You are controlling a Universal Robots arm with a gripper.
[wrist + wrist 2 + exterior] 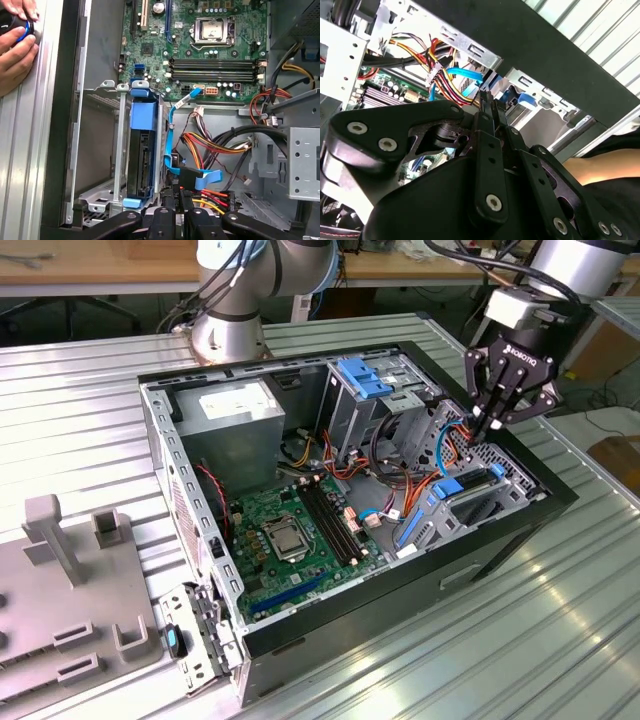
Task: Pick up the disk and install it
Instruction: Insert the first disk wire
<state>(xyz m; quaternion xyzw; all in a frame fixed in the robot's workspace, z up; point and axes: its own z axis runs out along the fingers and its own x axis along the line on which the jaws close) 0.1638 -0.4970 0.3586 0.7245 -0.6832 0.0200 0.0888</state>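
Ribbed metal table (500,660) holds an open computer case (400,590); upper right, the gripper (490,425) hangs closed on a cable connector above the slotted-in disk (144,160).

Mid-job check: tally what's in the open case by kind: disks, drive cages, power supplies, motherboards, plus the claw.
disk: 1
drive cage: 2
power supply: 1
motherboard: 1
claw: 1
Total: 6

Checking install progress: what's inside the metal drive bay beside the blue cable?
The disk sits in the metal bay, with its dark face showing and blue rails along its edges. Its connector end and anything beneath it are covered, so I can't confirm it is fully seated.
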